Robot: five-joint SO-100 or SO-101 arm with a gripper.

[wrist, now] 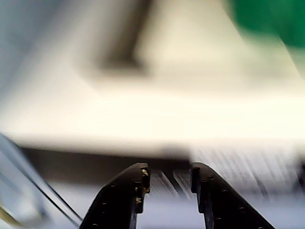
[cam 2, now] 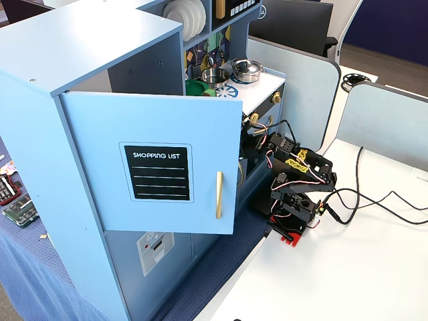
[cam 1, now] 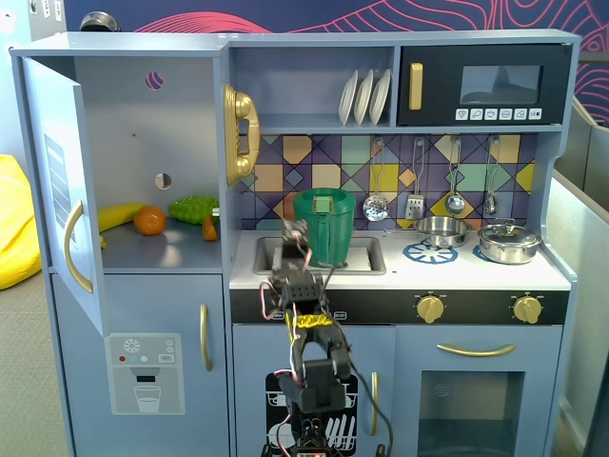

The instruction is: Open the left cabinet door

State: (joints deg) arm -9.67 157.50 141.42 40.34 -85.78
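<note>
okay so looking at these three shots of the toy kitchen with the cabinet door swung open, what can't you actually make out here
- Wrist view: everything beyond the gripper is motion-blurred; the green shape at top right cannot be identified there.
- A fixed view: the cabinet door shows edge-on, so its front panel is hidden.
- A fixed view: the open door blocks the shelf contents behind it.
- A fixed view: the arm's base is cut off by the bottom edge.
- Microwave button symbols are too small to read.

The arm (cam 2: 294, 187) is black throughout — blocky servo housings joined by printed brackets, on a red base clamp. Thin red, white and black wires loop between the joints, and yellow tags sit near the upper segment. The gripper (wrist: 167, 179) has two black fingers (wrist: 125, 195) dotted with small screws.
</note>
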